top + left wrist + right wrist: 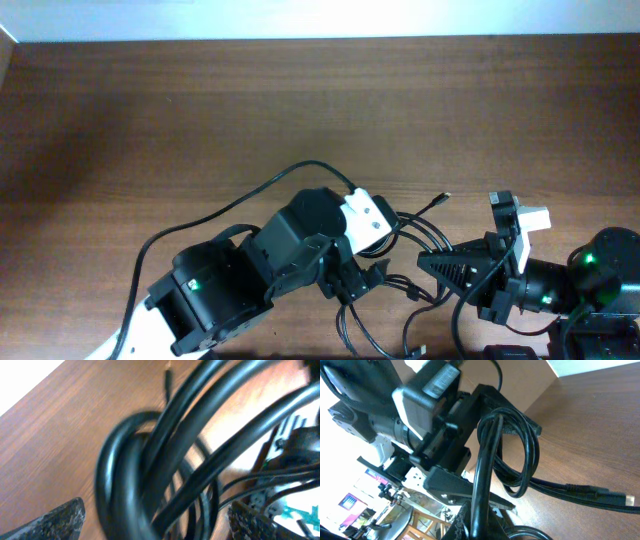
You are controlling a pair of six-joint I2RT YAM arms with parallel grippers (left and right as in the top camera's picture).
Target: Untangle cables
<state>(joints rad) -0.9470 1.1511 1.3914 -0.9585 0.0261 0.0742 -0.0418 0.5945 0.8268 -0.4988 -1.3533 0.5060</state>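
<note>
Item: cables (117, 490), knotted bunch, lower centre-right of overhead frame; my left gripper (155, 520) spread wide astride loops, gripping nothing; my right gripper (430, 265) clamped on a strand; step: mid-untangle, re-grip pending; nxt: left pinches one loop, pulls clear.

No text readable anywhere. Pale sticker (442, 380) on the black motor block (427, 402) carries print, too blurred to make out. Coloured posters (355, 505) in the background are just as illegible
</note>
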